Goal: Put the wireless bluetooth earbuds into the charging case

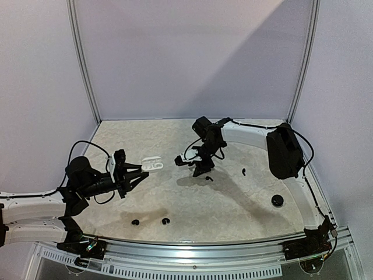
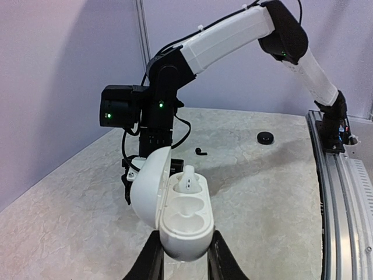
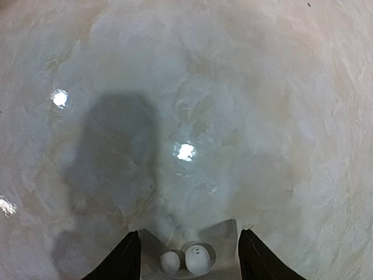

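Observation:
My left gripper (image 2: 184, 240) is shut on the base of a white charging case (image 2: 183, 219), held above the table (image 1: 152, 164). Its lid stands open to the left. One white earbud (image 2: 187, 179) sits in the far socket and the near socket holds nothing. My right gripper (image 3: 189, 236) hovers just beyond the case (image 1: 201, 165), its fingers wide apart. A second white earbud (image 3: 197, 259) lies low between those fingers, touching neither. Black earbuds lie on the table at the front (image 1: 136, 222) (image 1: 166, 221) and near the right gripper (image 1: 209, 178) (image 1: 244, 171).
A round black case (image 1: 277, 200) sits on the table at the right, also seen in the left wrist view (image 2: 266, 138). The right arm (image 1: 250, 133) arches over the back right of the table. White walls close off the back and sides.

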Controlling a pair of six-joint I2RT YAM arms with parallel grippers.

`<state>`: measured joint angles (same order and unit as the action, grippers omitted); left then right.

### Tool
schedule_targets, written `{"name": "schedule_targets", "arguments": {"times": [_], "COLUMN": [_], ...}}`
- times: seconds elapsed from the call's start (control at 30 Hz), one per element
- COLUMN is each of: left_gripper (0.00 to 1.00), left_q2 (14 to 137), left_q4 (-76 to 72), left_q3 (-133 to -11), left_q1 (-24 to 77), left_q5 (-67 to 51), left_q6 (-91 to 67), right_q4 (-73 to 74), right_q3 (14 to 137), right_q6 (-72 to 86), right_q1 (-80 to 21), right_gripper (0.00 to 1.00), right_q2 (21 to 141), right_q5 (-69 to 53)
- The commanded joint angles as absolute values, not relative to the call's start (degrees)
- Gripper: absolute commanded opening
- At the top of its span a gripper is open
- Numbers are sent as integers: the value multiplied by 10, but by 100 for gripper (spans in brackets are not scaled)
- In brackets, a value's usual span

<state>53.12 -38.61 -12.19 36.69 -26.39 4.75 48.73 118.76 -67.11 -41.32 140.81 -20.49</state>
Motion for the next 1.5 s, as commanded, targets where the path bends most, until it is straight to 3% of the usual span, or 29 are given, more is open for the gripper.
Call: {"name": "schedule_targets", "arguments": {"times": [0.0,0.33,0.77,1.03,1.27,1.47], "left_gripper": [0,0,0,0,0,0], "left_q2": [526,533,530,530,531,533], "left_q4": [-382,-382,-379,-381,-380,-381], "left_q3": [-123,-126,-122,-120,-120,-120], "left_q1": [360,359,359,359,359,359], "left_q5": [-268,-269,-268,-266,-268,-272], "left_q6": [54,57,61,61,64,66], "right_q4": [520,535,506,409,302,311], "right_q3": [1196,1194,1164,1025,928,924], "right_q6": [-681,-678,-627,-438,-155,69], "right_q1": [-404,-393,-393,-403,-410,-422], "right_gripper": [56,33,24,21,21,18], "right_q2": [1429,1431,1419,1344,1277,1264], "right_q5": [-198,-195,-226,-200,-36,130]}}
